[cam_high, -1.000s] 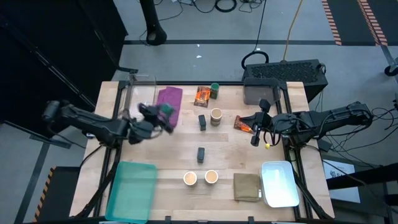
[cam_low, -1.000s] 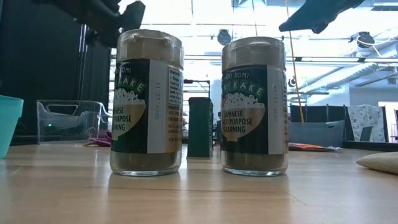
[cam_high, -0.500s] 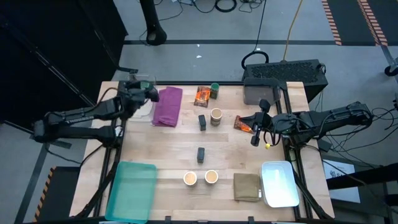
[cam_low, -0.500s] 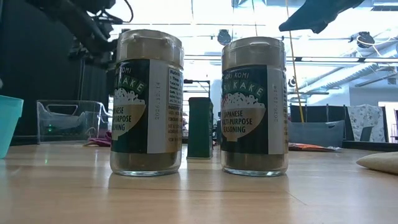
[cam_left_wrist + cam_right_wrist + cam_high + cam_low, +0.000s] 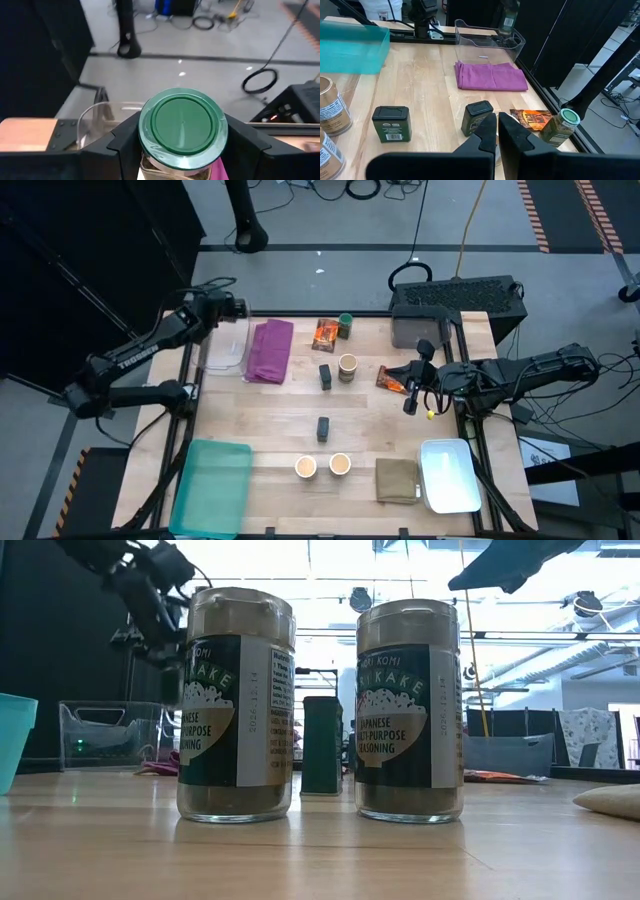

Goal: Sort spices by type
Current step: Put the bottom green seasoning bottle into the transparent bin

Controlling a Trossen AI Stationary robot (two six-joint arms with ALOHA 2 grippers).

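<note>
The left claw [image 5: 228, 307] sits up high over the far left corner of the wood counter [image 5: 270, 430], above the clear plastic bin [image 5: 226, 352]. In the high view I can't tell what it grips. The right claw [image 5: 409, 402] waits near the right edge, beside a shiny orange packet [image 5: 392, 379]. Spices lie spread out: another orange packet [image 5: 324, 333] & a green-lidded jar [image 5: 345, 325] at the far side, two dark blocks [image 5: 324, 376] in the middle, a round tan-topped cup [image 5: 347, 365], two more tan tops [image 5: 306, 467] near the front. A purple cloth [image 5: 270, 349] lies just right of the bin.

Low view: two tall brown-topped seasoning jars [image 5: 236, 705] stand close to the camera, w/ a dark block [image 5: 322, 744] behind & between them. The left arm [image 5: 150, 600] hangs high at the back, over the clear bin [image 5: 110, 732].

Left wrist view: the left claw's fingers [image 5: 122, 145] hug a round glass jar w/ a green lid [image 5: 182, 129], one on each side. The jar is tilted, lid to the camera. The bin's rim [image 5: 100, 111] lies past it & a bit to one side, so I think the drop needs a small shift first.

Right wrist view: the right claw [image 5: 497, 125] is pinched nearly closed, holding nothing. Two dark blocks [image 5: 391, 123], the orange packet [image 5: 532, 119] & the other green-lidded jar [image 5: 561, 124] lie ahead. Far off, the held jar [image 5: 508, 17] hangs over the bin [image 5: 490, 39].
</note>
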